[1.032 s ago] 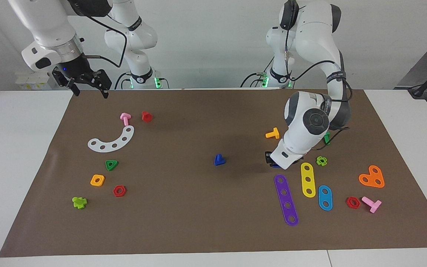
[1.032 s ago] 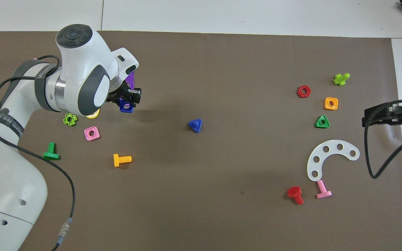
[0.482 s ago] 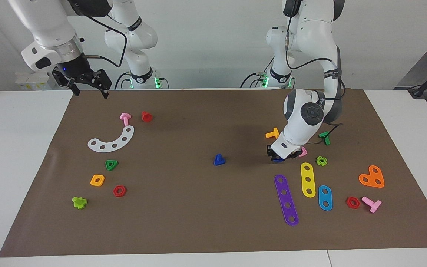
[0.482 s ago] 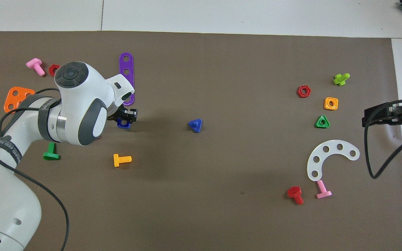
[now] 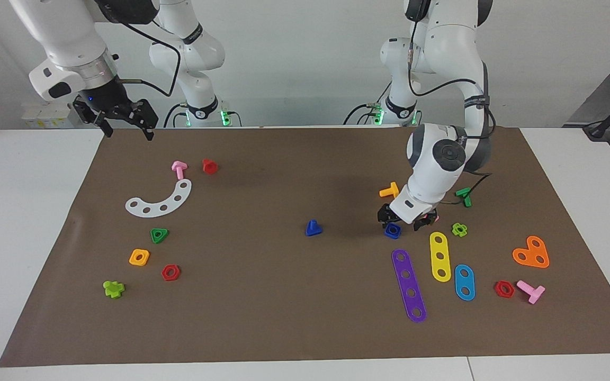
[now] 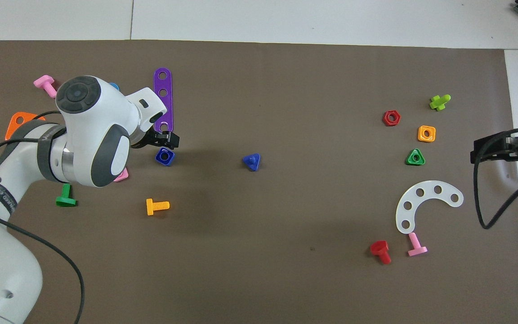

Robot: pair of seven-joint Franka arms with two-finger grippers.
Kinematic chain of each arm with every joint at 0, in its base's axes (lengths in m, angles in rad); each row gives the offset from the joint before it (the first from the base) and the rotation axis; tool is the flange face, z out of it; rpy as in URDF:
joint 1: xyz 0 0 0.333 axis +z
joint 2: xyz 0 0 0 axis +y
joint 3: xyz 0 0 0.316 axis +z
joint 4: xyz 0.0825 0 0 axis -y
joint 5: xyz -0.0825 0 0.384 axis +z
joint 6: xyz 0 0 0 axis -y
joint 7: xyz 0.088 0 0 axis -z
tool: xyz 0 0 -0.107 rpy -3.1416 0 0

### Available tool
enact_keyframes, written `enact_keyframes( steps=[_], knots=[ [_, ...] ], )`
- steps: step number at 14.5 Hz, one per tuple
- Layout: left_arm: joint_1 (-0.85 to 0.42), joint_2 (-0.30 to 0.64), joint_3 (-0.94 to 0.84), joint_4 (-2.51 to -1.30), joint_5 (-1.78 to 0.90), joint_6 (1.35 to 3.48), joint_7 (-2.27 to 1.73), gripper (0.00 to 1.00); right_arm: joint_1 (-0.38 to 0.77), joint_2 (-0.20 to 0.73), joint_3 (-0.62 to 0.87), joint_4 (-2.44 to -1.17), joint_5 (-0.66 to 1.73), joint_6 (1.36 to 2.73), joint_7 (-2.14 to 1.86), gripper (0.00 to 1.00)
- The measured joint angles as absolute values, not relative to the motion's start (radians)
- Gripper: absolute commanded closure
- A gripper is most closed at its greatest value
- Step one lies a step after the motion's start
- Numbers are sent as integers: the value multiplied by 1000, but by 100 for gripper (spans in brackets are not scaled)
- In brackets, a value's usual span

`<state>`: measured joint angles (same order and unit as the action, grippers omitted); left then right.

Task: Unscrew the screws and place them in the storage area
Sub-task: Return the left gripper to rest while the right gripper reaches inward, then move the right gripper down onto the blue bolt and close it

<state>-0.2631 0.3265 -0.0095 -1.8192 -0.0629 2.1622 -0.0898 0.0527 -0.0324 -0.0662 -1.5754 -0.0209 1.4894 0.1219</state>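
Left gripper (image 5: 407, 221): I saw its fingers spread, low over the mat (image 5: 294, 328), with the blue square nut (image 5: 392, 230) that it had pinched a second ago now lying free below them.
Left arm: drawn back toward its base since then.
Blue screw (image 5: 313, 228): unmoved mid-mat, well apart from the storage area (image 5: 172, 233).
Right gripper (image 5: 123, 117): fingers spread, waiting over the surface edge.

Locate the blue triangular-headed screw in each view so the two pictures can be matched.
Facing view: blue screw mid-mat, standing on its head.
Overhead view: blue screw mid-mat.
Shared landmark: the blue square nut lies beside it, toward the left arm's end.
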Motion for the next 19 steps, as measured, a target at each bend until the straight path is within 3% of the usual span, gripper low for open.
enact_keyframes(
  steps=[5,10,13,19],
  knots=[
    [-149,250,-6,-1689,-60,1972,-61,0,62,-32,-56,-1593,-1,1577,87,0],
    [-92,177,-4,-1629,-25,1783,-4,0,237,27,-49,-1623,18,1736,263,0],
    [-91,112,-4,-1616,-23,1727,-4,0,366,139,-46,-1596,15,1825,422,0],
    [-90,11,-5,-1615,-21,1627,-4,0,566,466,-45,-1454,14,2019,591,0]
  ],
)
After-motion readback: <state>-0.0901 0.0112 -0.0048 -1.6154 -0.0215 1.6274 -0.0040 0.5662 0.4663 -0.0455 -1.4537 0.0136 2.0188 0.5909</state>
